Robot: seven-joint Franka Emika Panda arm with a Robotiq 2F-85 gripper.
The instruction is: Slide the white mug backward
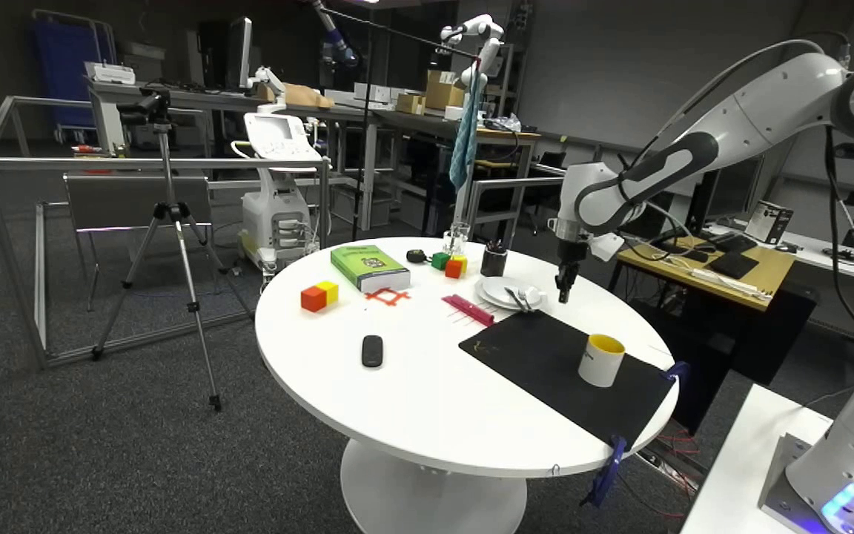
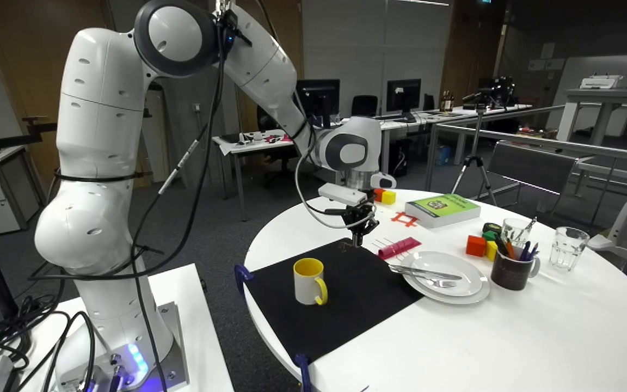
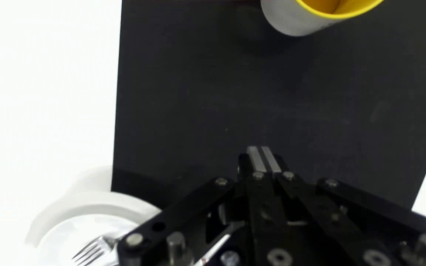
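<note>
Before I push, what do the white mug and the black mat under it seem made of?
The white mug: probably glazed ceramic, judging by its smooth wall and bright yellow inside. The black mat: perhaps rubber or plastic, matte; thin sheet, little shine.

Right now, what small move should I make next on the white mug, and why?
I'd probably lower the shut tool a little toward the mat. The tool seems to hang above it, apart from the white mug, on the mug's side away from the robot's base. If backward means toward the base, a low push should be less likely to tip the mug.
</note>
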